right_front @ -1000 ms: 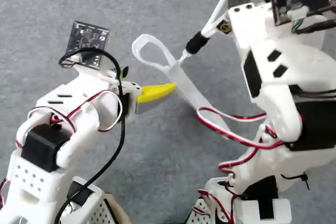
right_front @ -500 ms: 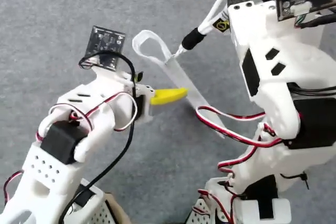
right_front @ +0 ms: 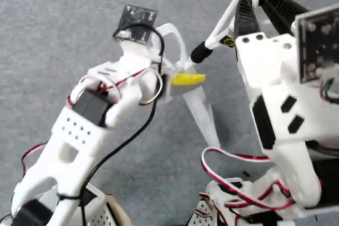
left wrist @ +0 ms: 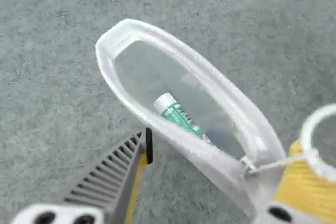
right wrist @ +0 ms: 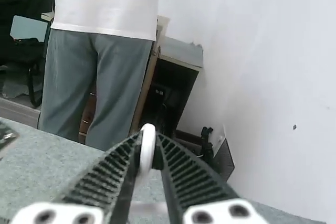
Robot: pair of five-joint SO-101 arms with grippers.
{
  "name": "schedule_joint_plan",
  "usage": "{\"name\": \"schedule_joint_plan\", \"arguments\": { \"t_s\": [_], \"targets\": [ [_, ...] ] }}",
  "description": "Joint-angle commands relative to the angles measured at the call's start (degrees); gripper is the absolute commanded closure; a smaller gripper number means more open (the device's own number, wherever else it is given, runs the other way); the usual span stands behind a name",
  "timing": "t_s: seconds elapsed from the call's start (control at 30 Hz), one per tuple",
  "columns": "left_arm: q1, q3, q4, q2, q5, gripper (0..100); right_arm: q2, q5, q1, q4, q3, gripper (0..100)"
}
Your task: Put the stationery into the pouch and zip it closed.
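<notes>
Grey table [right_front: 47,41] beneath pouch [left wrist: 137,69], white wall [right wrist: 262,51]

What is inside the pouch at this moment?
Through the open mouth of the pouch, one green-and-white stick-like item lies inside. Its other end is covered by the zip edge, and anything deeper is hidden too.
</notes>
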Motion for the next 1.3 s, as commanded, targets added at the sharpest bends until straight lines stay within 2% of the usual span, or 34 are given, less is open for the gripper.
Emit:
{"name": "schedule_joint_plan", "arguments": {
  "t_s": [0.0,0.2,0.4,0.5,0.8,0.97,1.27],
  "targets": [
    [0.0,-4.5,-0.8,1.1,0.7,60,-1.6,-0.2,-0.7,0.1,0.1,98.7],
    [-2.2,-2.7,-0.7,1.1,0.6,60,-2.0,-0.3,-0.7,0.1,0.1,98.7],
    [-2.7,-1.8,2.1,1.1,0.3,74,-1.9,-0.4,-0.7,0.1,0.1,98.7],
    [-2.7,-1.8,2.0,1.1,0.3,78,-1.9,-0.4,-0.7,0.1,0.1,98.7],
    [-2.8,-2.9,1.8,1.1,0.2,77,-2.0,-0.3,-0.7,0.1,0.1,98.7],
    [-2.8,-3.3,1.9,1.1,0.2,69,-2.0,-0.1,-0.9,1.7,-0.1,98.7],
    [-2.9,-4.2,1.5,1.1,-3.5,69,-2.0,0.0,-0.8,2.0,-0.2,98.7]
  ]
}}
